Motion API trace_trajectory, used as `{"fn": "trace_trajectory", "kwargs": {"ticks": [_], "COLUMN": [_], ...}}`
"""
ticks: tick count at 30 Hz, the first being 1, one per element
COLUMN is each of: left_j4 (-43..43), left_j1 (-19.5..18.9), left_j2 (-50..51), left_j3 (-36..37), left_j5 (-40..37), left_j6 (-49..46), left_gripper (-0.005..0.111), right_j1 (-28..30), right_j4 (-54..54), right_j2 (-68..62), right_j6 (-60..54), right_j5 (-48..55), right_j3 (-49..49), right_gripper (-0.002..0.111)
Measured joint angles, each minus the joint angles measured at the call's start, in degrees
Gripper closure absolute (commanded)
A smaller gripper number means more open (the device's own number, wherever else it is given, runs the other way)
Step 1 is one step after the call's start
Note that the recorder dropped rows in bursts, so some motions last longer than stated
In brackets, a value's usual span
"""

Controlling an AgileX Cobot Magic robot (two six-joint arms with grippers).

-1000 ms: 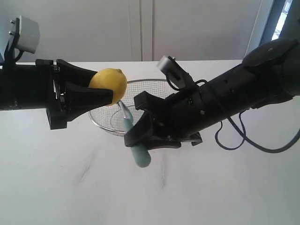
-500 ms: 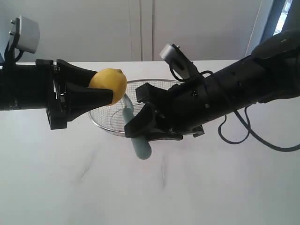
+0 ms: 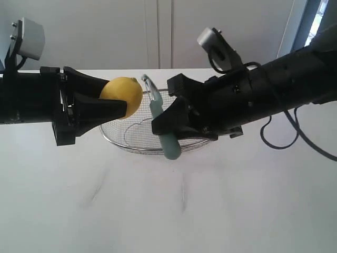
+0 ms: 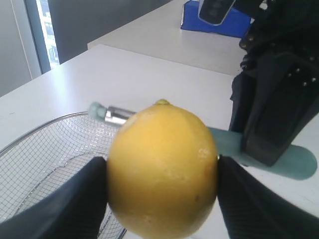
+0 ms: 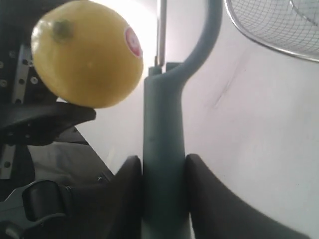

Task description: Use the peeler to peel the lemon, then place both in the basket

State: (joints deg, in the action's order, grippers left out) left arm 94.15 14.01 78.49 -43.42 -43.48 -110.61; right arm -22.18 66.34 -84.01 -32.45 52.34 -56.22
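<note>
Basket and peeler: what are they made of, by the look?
Basket: silver wire mesh with a thicker rim, shiny, looks like metal, likely steel. Peeler: matte pale teal handle, probably plastic; the head is reflective, apparently metal.

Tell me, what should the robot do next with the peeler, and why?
Probably nudge the peeler sideways until its blade touches the lemon. The right gripper holds the peeler by its handle, the blade just beside the lemon, a small gap showing, and the left gripper grips the lemon by the basket.
</note>
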Motion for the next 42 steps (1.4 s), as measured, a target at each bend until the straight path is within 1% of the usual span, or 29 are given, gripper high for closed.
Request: {"fn": "trace_trajectory", "kwargs": {"ticks": [12,16,22,28,31,34,42], "left_j4": [-0.4,-0.3,-0.3,-0.3,-0.3,-0.3,-0.3], "left_j1": [0.0,0.0,0.0,0.0,0.0,0.0,0.0], "left_j2": [0.0,0.0,0.0,0.0,0.0,0.0,0.0], "left_j3": [0.0,0.0,0.0,0.0,0.0,0.0,0.0], "left_j5": [0.0,0.0,0.0,0.0,0.0,0.0,0.0], "left_j6": [0.0,0.0,0.0,0.0,0.0,0.0,-0.1], "left_gripper": [0.107,0.107,0.107,0.107,0.107,0.107,0.107], "right_j1": [1.2,4.2,9.5,10.5,10.5,9.2,1.1], "right_j4": [-1.6,-4.7,-11.3,-14.4,-14.6,-14.6,-12.0], "right_j2": [10.6,13.5,14.2,9.5,5.1,1.3,-3.6], "right_j6": [0.0,1.0,4.3,6.4,6.6,6.8,6.2], "right_j5": [0.0,0.1,-0.7,-1.3,-1.3,-1.5,-1.5], "right_j3": [0.0,0.0,0.0,0.0,0.0,0.0,0.0], "right_gripper": [0.108,0.108,0.108,0.108,0.108,0.108,0.108]}}
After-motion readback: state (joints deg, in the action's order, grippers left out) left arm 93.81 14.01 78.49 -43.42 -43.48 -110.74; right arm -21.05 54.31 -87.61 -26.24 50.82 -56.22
